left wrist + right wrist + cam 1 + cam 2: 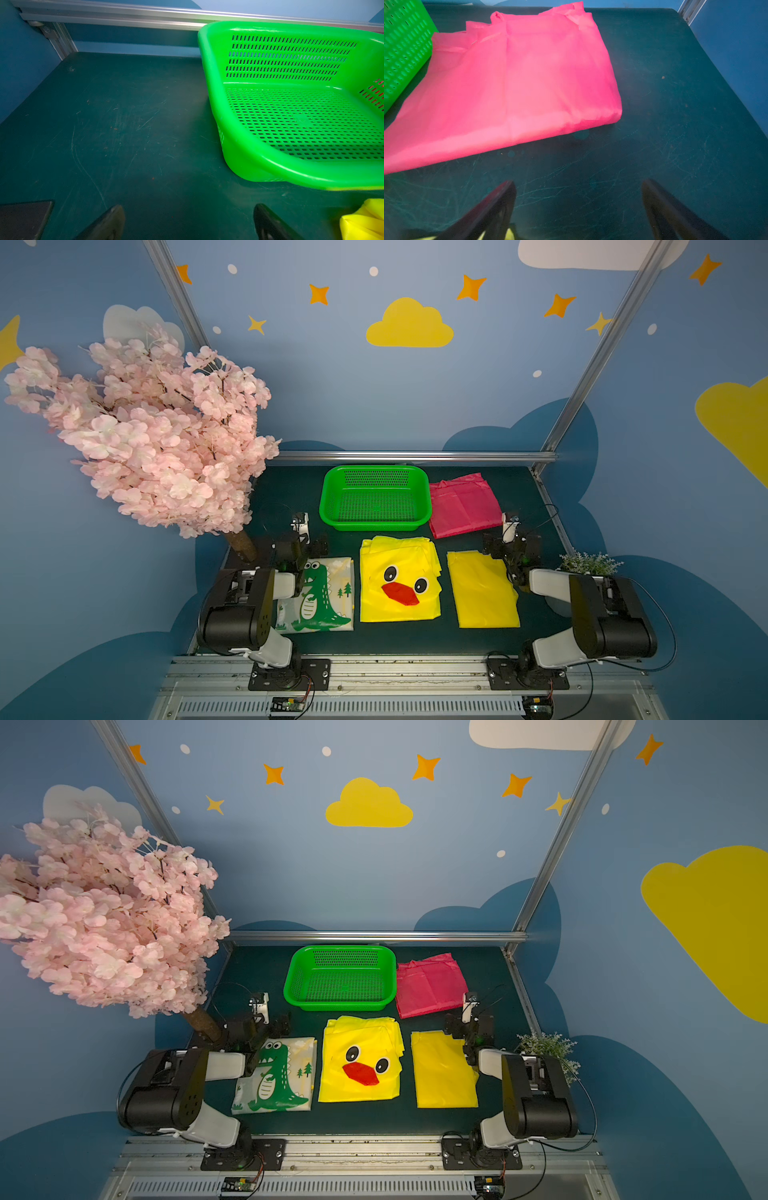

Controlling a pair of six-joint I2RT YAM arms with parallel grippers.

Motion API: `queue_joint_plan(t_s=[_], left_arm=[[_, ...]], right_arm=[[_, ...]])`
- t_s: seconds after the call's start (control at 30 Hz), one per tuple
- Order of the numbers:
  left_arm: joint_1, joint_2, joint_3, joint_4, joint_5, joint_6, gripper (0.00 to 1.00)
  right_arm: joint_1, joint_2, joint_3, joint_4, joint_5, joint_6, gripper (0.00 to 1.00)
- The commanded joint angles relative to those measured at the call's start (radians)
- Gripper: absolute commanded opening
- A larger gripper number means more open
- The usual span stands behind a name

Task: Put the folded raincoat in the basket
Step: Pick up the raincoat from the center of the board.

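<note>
Dark green tabletop (291, 497), walled by a blue starry backdrop, carries the empty basket (376, 525) and four folded coats. The left gripper (189, 208) and right gripper (579, 182) both hover over bare table with jaws spread wide, holding nothing. The basket sits ahead of the left gripper, off to its right. The pink raincoat (512, 83) lies just ahead of the right gripper, beside the basket. The duck-faced raincoat (399, 576) lies between the grippers. The dinosaur raincoat (324, 597) and plain yellow raincoat (482, 593) lie behind them. Nothing is picked up, so this looks like the opening reach. Next comes pinching one folded edge through all its layers.
</note>
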Motion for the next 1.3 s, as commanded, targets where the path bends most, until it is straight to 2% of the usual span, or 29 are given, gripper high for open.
queue_joint_plan(t_s=[0.0,0.1,0.17,0.23,0.4,0.5,0.57,0.77,0.9,1.07,1.27], left_arm=[[0.000,-0.016,0.005,0.010,0.020,0.011,1.00],[-0.005,-0.091,0.005,-0.047,0.075,0.041,1.00],[-0.007,-0.183,0.015,-0.154,0.047,0.029,1.00],[-0.017,-0.275,0.011,-0.243,0.027,0.029,1.00],[-0.113,-0.489,0.031,-0.467,-0.037,0.050,1.00],[-0.159,-0.585,0.076,-0.608,-0.053,-0.013,1.00],[-0.174,-0.624,0.112,-0.703,-0.026,-0.090,1.00],[-0.239,-0.640,0.246,-0.995,0.070,-0.318,1.00],[-0.344,-0.581,0.305,-1.095,0.142,-0.477,1.00],[-0.481,-0.482,0.336,-1.139,0.142,-0.623,1.00],[-0.548,-0.389,0.306,-1.113,0.163,-0.766,1.00]], right_arm=[[-0.004,-0.022,0.009,0.044,-0.008,0.001,0.98],[-0.001,-0.104,0.036,0.007,-0.012,0.012,0.98],[0.001,-0.186,0.133,-0.253,0.008,0.085,0.98],[-0.002,-0.236,0.290,-0.619,0.009,0.160,0.98],[-0.012,-0.291,0.439,-0.966,-0.020,0.453,0.98],[-0.025,-0.347,0.430,-0.982,-0.199,0.505,0.98],[-0.021,-0.394,0.393,-0.933,-0.353,0.484,0.98],[0.039,-0.479,0.370,-1.031,-0.496,0.558,0.98],[0.136,-0.465,0.382,-1.129,-0.520,0.597,0.98],[0.266,-0.424,0.342,-1.129,-0.524,0.703,0.96],[0.391,-0.319,0.325,-1.099,-0.522,0.750,0.96]])
